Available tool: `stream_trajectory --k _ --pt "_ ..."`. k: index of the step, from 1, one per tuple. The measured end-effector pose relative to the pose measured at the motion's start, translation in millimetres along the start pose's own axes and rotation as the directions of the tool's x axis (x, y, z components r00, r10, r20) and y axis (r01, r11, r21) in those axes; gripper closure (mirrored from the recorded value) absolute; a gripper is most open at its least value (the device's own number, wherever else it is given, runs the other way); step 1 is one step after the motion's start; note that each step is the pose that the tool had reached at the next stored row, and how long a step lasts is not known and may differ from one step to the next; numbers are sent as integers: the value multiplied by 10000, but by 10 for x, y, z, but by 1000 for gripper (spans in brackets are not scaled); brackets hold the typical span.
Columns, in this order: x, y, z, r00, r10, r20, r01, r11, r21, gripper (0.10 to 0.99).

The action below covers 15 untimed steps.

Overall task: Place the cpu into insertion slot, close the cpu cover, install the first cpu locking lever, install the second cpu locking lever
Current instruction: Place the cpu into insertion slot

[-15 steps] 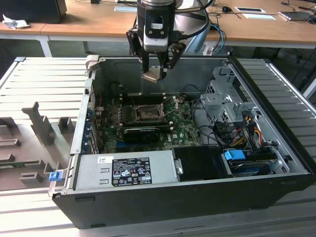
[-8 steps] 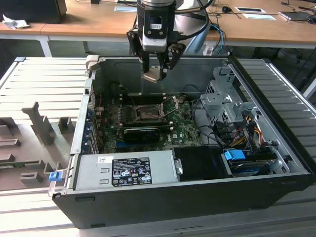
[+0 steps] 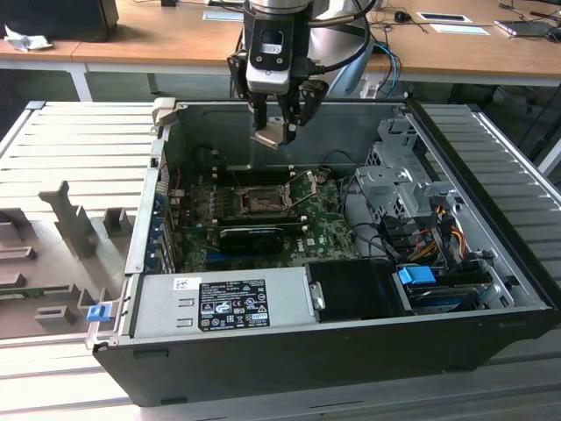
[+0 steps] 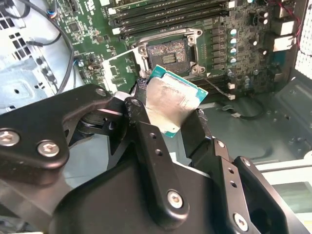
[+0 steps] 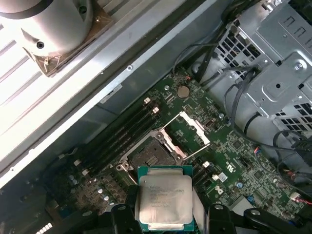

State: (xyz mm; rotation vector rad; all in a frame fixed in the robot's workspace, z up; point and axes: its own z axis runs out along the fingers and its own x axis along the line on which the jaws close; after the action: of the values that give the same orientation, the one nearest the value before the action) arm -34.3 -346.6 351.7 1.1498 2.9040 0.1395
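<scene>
Power-supply label, print unreadable, cpu markings illegible

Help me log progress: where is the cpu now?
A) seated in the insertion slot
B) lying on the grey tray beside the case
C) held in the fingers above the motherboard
C: the fingers grip the cpu above the motherboard, and the insertion slot is bare.

A grey ribbed tabletop fills the foreground. Behind it stands a light wooden desk with a white leg, carrying some white papers.
</scene>
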Motion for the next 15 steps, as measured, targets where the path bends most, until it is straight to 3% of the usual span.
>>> stream_trajectory --k 4,15 --pt "0 -1 14 9977 671 59 -671 9977 -16 561" --pt "-1 -3 34 9904 1377 121 -1377 9905 -35 561"
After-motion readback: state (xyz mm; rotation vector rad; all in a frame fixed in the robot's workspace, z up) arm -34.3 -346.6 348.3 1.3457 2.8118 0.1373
